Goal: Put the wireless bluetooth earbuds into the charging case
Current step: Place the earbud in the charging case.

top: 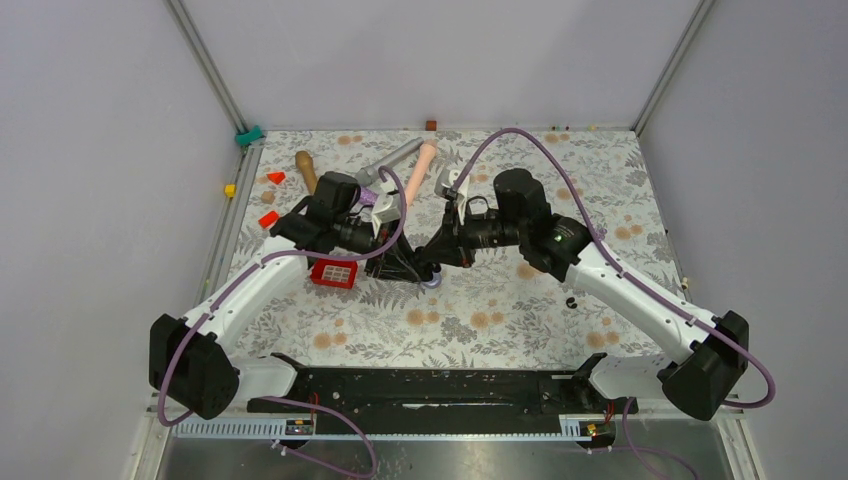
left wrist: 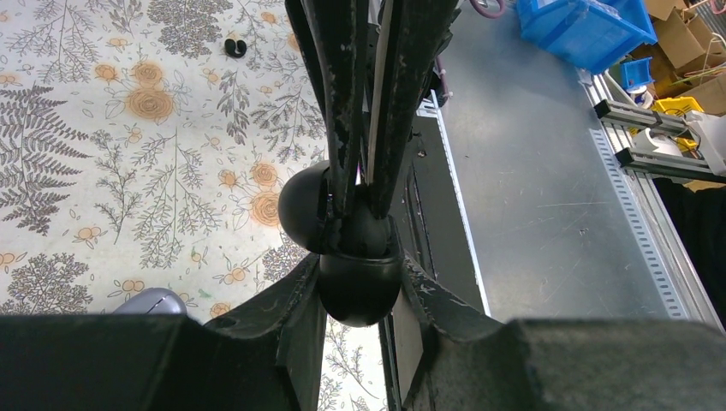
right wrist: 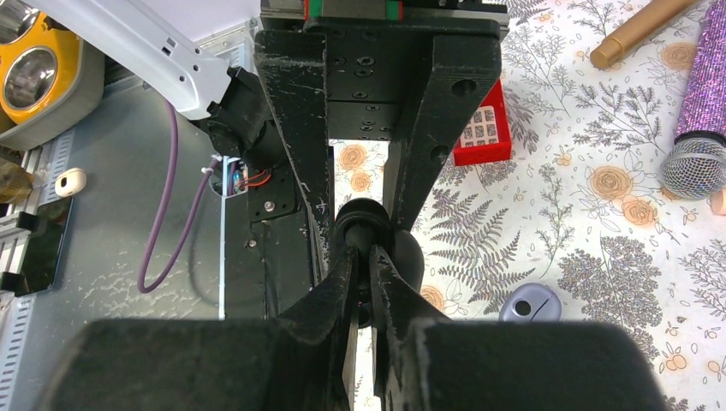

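Observation:
My left gripper (top: 413, 268) is shut on a black oval pebble-like object (left wrist: 360, 291) and holds it above the mat, its lid (left wrist: 301, 205) hinged open. My right gripper (top: 433, 260) meets it from the other side, jaws nearly closed on a small black rounded bud (left wrist: 365, 229) in the object's open mouth, which looks like an earbud. A lavender oval object (right wrist: 531, 304) lies on the mat just beside and below both grippers; it also shows in the left wrist view (left wrist: 154, 301). Another tiny black earbud (top: 571, 301) lies alone to the right and shows in the left wrist view (left wrist: 235, 47).
A red square tray (top: 334, 273) sits left of the grippers. A purple glitter microphone (right wrist: 702, 111), a gold cylinder (top: 306, 170), a pink cylinder (top: 422, 165) and small red blocks (top: 268, 218) lie behind. The black rail (top: 430, 385) runs along the near edge.

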Controlling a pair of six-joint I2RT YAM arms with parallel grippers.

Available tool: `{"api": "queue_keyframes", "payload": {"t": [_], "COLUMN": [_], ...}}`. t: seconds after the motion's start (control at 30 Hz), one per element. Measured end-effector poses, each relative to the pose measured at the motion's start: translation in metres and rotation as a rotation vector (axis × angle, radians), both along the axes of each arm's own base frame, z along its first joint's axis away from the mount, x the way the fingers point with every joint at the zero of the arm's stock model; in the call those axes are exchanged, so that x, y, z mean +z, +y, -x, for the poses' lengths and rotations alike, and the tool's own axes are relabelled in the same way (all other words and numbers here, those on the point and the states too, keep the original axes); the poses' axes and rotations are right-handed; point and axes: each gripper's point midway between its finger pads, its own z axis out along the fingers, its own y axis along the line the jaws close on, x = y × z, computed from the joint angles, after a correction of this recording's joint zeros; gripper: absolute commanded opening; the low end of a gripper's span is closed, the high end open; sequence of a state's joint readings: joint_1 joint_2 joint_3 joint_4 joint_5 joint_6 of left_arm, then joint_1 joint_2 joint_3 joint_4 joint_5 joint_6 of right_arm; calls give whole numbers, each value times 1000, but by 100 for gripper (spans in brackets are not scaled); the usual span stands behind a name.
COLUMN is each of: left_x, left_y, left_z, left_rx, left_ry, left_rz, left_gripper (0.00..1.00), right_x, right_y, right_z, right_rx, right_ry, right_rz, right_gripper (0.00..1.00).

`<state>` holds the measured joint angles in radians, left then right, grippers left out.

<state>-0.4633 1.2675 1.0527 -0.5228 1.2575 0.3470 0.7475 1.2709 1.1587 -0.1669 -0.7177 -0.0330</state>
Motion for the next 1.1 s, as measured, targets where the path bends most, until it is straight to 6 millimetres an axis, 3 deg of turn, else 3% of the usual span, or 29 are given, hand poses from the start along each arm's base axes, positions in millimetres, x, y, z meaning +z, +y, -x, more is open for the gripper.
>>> {"api": "queue_keyframes", "payload": {"t": [0.27,1.1], "left_x": [-1,-3], "left_y": [0,0], "left_z": [1,1], "left_rx": [-1,-1], "left_ry": [6,9], "left_rz": [-3,-5], "left_gripper": [0,0], "right_x": [-3,-6], "right_y": [3,3], "right_z": [2,7], "right_rx": [8,21], "right_ry": [5,23], "right_rz": [5,25], "right_gripper": [10,35]}}
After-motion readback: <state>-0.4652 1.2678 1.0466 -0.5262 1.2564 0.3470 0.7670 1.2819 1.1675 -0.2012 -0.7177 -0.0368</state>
